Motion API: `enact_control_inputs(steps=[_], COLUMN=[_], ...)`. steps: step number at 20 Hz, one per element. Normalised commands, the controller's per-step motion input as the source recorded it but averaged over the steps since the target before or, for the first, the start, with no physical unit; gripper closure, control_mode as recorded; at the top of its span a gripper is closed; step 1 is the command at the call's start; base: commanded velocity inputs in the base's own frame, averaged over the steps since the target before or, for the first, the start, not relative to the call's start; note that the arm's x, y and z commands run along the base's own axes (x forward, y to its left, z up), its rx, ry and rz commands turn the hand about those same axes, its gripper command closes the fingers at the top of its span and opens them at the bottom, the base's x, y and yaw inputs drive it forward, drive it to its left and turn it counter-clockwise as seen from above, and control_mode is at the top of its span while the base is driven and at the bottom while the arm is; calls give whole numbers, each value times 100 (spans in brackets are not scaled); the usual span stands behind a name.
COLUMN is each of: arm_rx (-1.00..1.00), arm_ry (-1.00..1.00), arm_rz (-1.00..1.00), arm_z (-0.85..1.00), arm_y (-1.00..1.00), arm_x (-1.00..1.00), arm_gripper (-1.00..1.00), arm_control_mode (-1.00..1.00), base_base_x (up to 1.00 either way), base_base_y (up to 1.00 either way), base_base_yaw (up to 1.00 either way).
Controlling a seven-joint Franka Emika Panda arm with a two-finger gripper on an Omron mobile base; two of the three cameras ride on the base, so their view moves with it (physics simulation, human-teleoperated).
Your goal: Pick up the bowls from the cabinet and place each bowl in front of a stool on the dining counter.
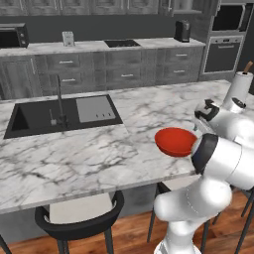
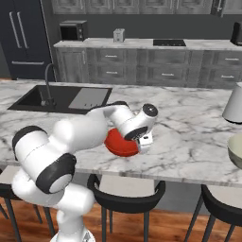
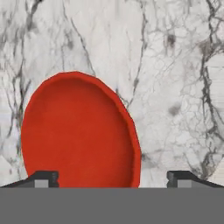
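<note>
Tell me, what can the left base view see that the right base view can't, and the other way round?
The left base view alone shows the built-in oven at far right.

The right base view alone shows the dark fridge at far left and the pale bowl's rim at the right edge of the counter.

Both show the red bowl resting on the marble dining counter near the stool side, the black sink, and the white arm.

White grey-veined marble dining counter point(image 1: 74, 158), black inset sink point(image 1: 62, 115), red bowl point(image 1: 175, 141) near front edge
</note>
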Motion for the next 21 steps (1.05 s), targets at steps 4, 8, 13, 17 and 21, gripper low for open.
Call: enact_control_inputs(steps=[4,8,13,17,21], arm_rx=[-24,-27,-25,-16,-17], arm_ry=[0,0,0,0,0], arm_rz=[3,17,29,35,26], arm_z=[100,93,68,67,72], arm_y=[30,61,78,91,84], arm_x=[-56,-100,-100,-100,-100], arm_gripper=[-100,-100,-100,-100,-100], arm_control_mode=[-100,-100,-100,-100,-100], base_base_x=[0,0,0,0,0], base_base_y=[0,0,0,0,0], base_base_yaw=[0,0,0,0,0])
